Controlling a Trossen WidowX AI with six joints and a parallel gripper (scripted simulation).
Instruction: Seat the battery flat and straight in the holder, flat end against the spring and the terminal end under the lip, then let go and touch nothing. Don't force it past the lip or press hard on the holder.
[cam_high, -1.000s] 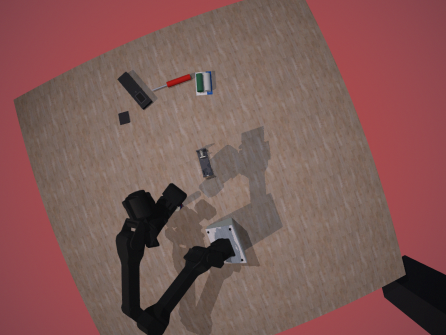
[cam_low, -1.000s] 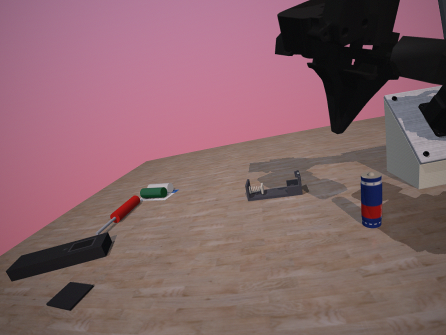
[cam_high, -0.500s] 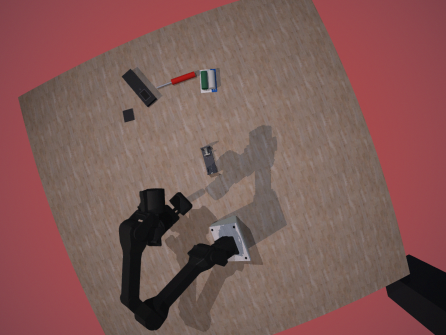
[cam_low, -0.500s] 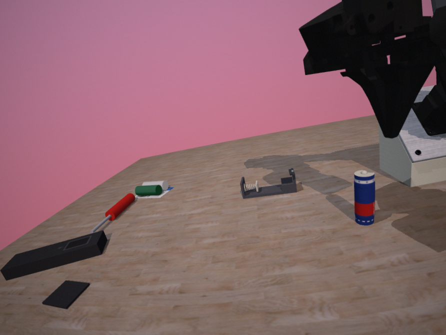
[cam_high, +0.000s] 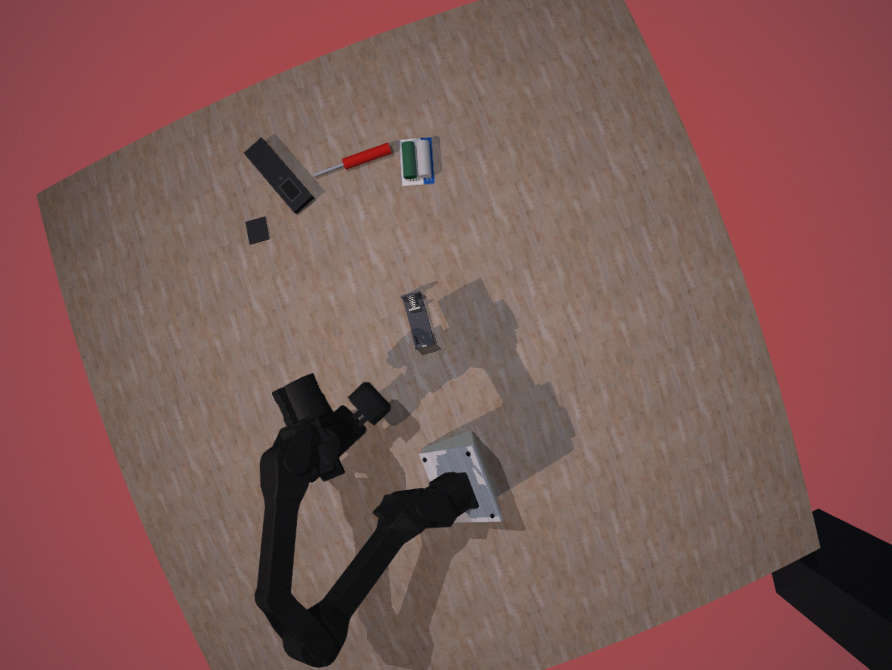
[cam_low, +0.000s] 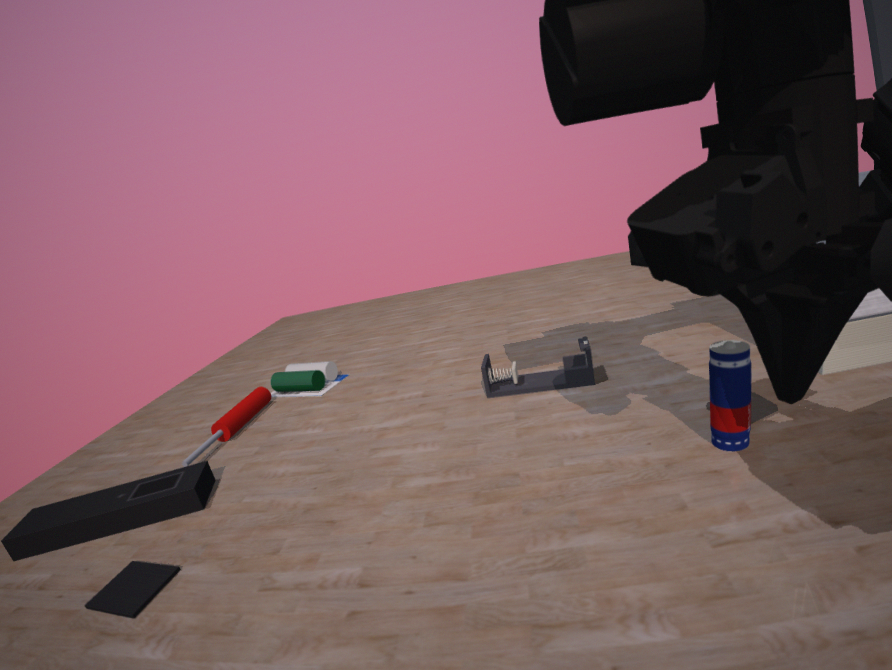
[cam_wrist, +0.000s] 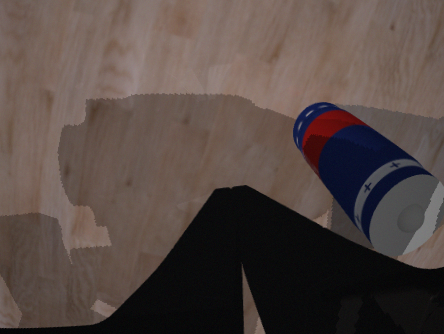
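Note:
The blue and red battery stands upright on the table, terminal end up. In the top view the arm hides it. My gripper is shut and empty, pointing down with its tips low over the table, close beside the battery. In the wrist view the battery is to the right of the tips; whether a finger touches it I cannot tell. The dark holder is empty and upright on the table. Its spring is at the end away from the gripper, and its lip at the nearer end.
The arm's sloped base block is behind the gripper. Farther off lie a black box, a thin black square, a red screwdriver, and a green cylinder beside a white cylinder.

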